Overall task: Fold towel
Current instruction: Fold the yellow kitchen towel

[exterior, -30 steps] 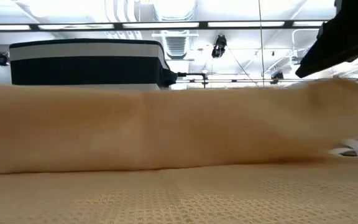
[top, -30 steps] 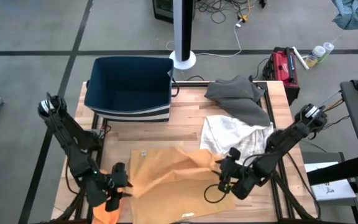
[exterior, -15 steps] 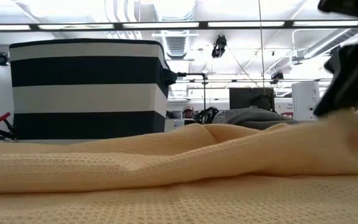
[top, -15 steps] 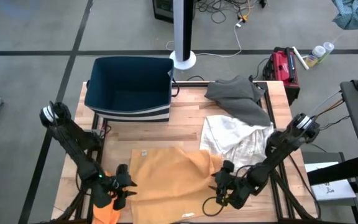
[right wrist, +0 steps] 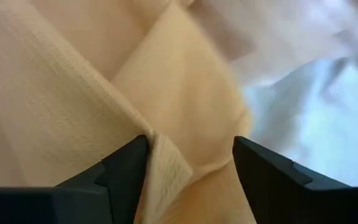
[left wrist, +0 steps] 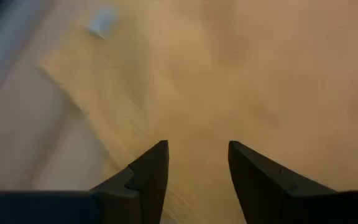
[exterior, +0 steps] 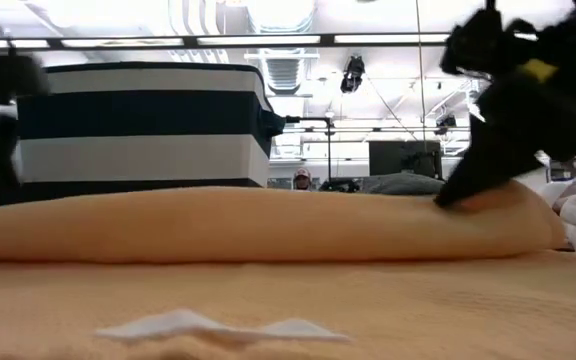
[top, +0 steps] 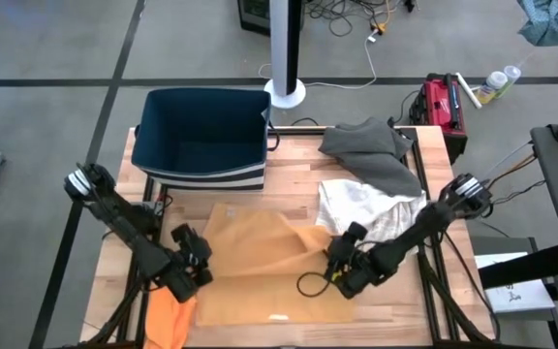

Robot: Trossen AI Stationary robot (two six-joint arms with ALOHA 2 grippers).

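Your right pincer (top: 335, 272) stands spread at the orange towel's (top: 250, 267) right edge, lower centre of the high view, and your left pincer (top: 190, 267), also spread, flanks its left edge, so the towel's long axis runs between them across the desk (top: 289, 189).

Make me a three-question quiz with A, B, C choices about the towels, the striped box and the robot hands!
1. Where is the striped bin?
A. on the table's far left part
B. on the floor
C. on the grey towel

2. What colour is the towel being folded?
A. blue
B. yellow-orange
C. green

3. How are the right hand's fingers?
A. apart, with a towel fold between them
B. shut on nothing
C. holding a bottle

Answers: 1 A, the high view shows it there. 2 B, it lies yellow-orange between both hands. 3 A, the right wrist view shows the fold in the gap.
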